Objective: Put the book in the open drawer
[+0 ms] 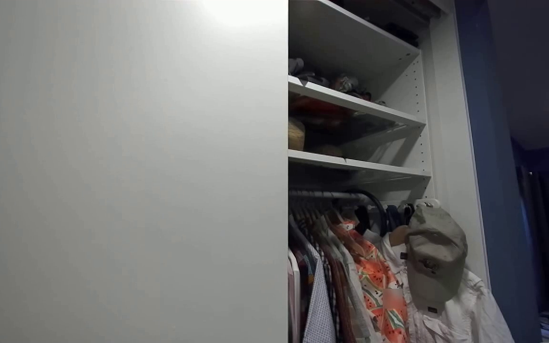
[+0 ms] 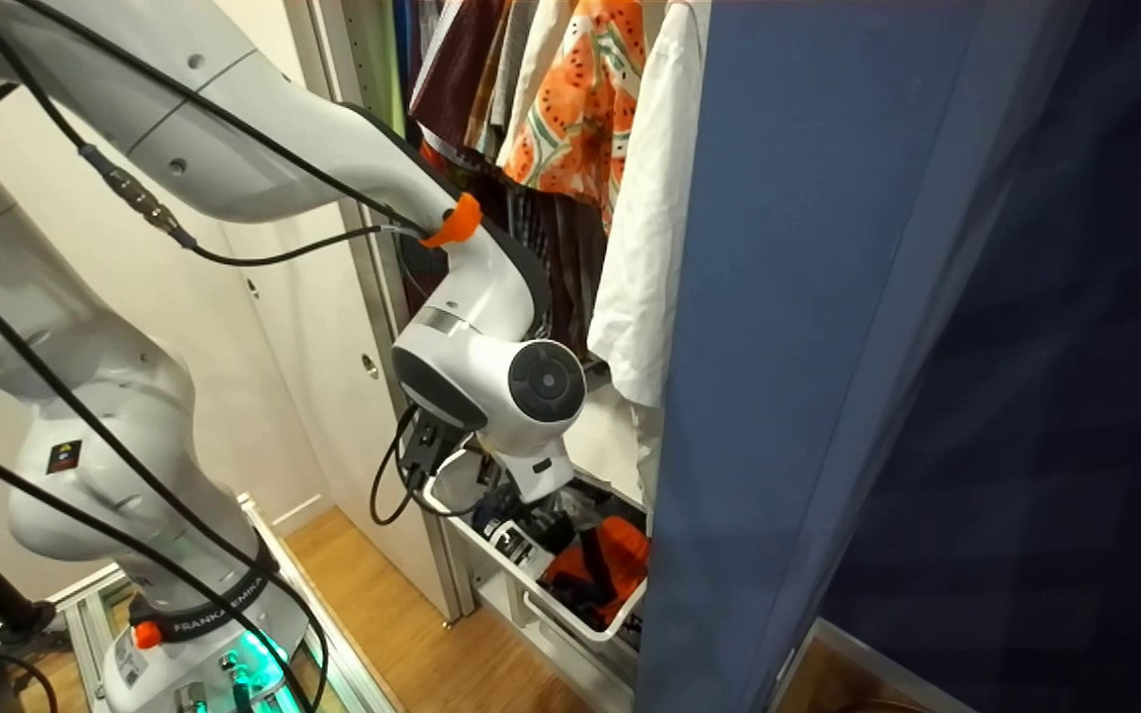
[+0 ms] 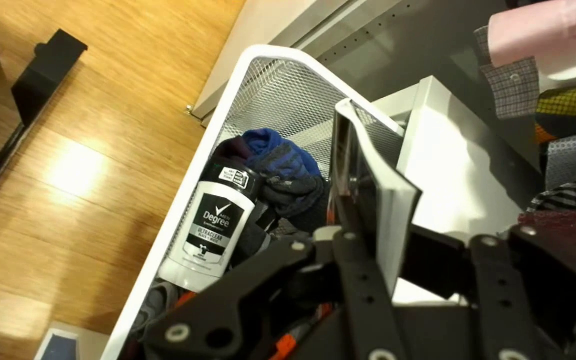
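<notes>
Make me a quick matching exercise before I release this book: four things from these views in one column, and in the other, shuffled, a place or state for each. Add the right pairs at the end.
Things:
1. Book
2. Deodorant stick
3. Cap
4. Drawer

Places and states:
A. Hanging in front of a white shirt
B. Held between the fingers
C. Open, with mesh walls
D. Lying in the drawer, label showing

Right pairs: 1-B, 2-D, 3-A, 4-C.
</notes>
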Robot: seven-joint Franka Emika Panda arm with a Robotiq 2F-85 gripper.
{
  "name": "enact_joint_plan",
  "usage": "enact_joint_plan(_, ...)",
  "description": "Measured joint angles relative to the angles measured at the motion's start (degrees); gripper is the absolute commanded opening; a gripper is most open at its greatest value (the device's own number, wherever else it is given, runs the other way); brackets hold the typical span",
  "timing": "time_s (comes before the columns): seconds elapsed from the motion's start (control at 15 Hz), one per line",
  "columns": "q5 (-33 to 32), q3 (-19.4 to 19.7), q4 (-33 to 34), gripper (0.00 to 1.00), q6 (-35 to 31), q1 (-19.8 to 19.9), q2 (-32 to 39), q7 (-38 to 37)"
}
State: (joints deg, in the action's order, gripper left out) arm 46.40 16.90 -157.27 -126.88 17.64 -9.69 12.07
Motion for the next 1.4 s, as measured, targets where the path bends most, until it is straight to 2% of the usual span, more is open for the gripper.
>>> enact_joint_plan(0.27,-0.3,-2.2,-0.1,0.02,-1.4,-1.6,1.5,-9.6)
enact_joint_plan(0.47,1.8,-3.8,-0.1,0.02,-6.8,-3.7,5.1,-13.1)
enact_joint_plan(0.67,9.1,-5.8,0.0,0.02,-15.5,-6.4,9.2,-11.5)
enact_joint_plan(0.8,17.8,-7.5,0.6,0.02,-19.6,-8.3,11.5,-6.9)
enact_joint_plan(0.93,27.1,-9.2,2.0,0.02,-20.4,-9.7,13.8,-1.9)
enact_joint_plan(1.0,31.7,-10.1,2.9,0.32,-21.0,-10.3,15.0,0.5)
enact_joint_plan(1.07,35.6,-10.9,3.9,0.34,-21.8,-10.8,16.3,2.7)
enact_joint_plan(1.2,40.1,-12.0,5.7,0.46,-23.5,-11.6,19.1,5.1)
enact_joint_plan(1.4,41.4,-12.6,7.8,0.66,-25.9,-12.1,22.9,5.8)
